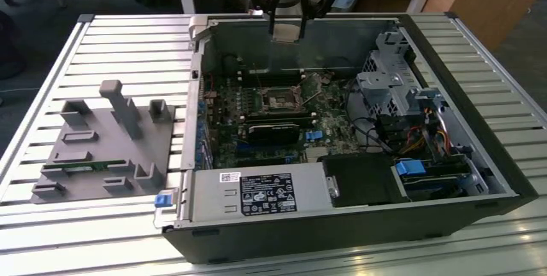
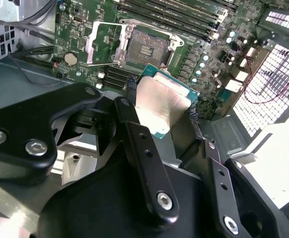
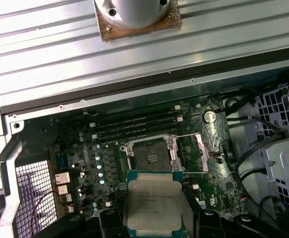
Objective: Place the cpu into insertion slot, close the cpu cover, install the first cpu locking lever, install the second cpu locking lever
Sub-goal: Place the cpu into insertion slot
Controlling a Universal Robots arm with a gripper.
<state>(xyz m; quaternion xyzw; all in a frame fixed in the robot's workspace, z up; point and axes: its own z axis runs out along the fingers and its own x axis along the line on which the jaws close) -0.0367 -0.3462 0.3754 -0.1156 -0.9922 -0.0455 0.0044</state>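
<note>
Firmly clamped: hand (image 2: 158, 110) pinches cpu (image 3: 154, 201) by opposite edges (well above motherboard (image 3: 109, 148), insertion slot (image 3: 151, 154) uncovered).

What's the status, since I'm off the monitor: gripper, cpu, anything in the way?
Gripper shut on small flat square grey metallic cpu, held over open black case. Socket empty; thin square metal cpu cover swung open beside it. No obstruction seen.

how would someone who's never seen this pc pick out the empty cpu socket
Look inside the open black computer case at the green motherboard. Near its middle, beside the long parallel memory slots, sits the cpu socket: a square recess ringed by a silver metal frame. It is the board's only square, framed opening; the gripper holds the cpu nearby.
</note>
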